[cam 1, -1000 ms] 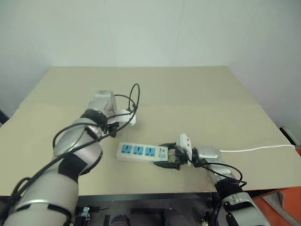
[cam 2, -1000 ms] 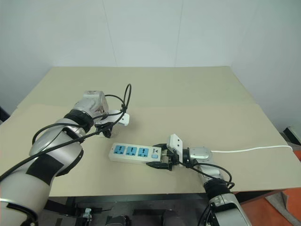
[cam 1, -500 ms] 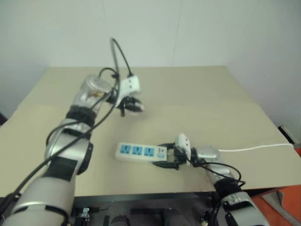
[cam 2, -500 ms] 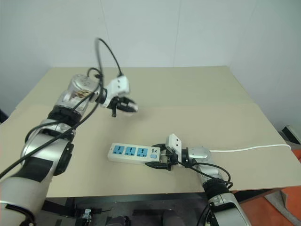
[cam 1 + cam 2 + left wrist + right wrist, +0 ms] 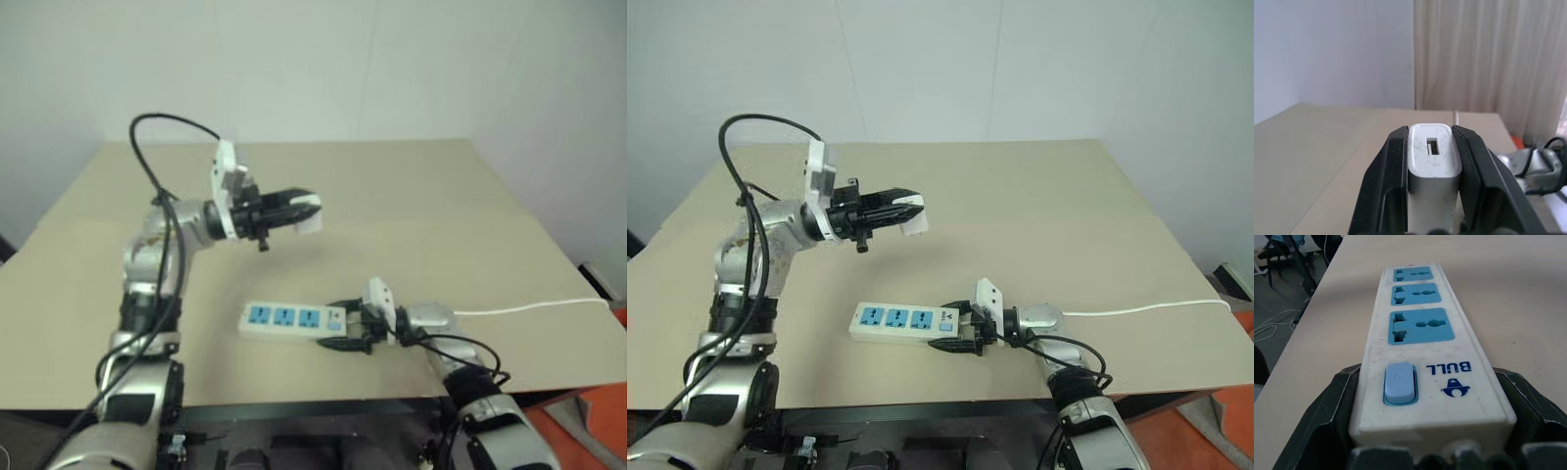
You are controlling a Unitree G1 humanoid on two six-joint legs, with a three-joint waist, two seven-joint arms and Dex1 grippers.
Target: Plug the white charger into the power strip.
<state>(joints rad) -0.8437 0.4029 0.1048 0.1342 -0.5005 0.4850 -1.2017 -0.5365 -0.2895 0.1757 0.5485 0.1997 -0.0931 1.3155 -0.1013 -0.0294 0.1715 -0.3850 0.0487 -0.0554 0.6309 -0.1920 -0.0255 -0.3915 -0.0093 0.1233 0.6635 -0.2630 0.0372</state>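
While the right pincer (image 5: pixel 958 341) clamps the switch end of the power strip (image 5: pixel 904 321) lying on the tabletop (image 5: pixel 1038 225), the left pincer (image 5: pixel 911 211) hangs in the air above it. Its two black fingers (image 5: pixel 1383 191) are pinching the white charger (image 5: pixel 1433 161) between them.

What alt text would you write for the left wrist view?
A white charger sits clamped between the left gripper's two black fingers, its small slot facing the camera. Beyond it lie a beige table, a pale wall and curtains.
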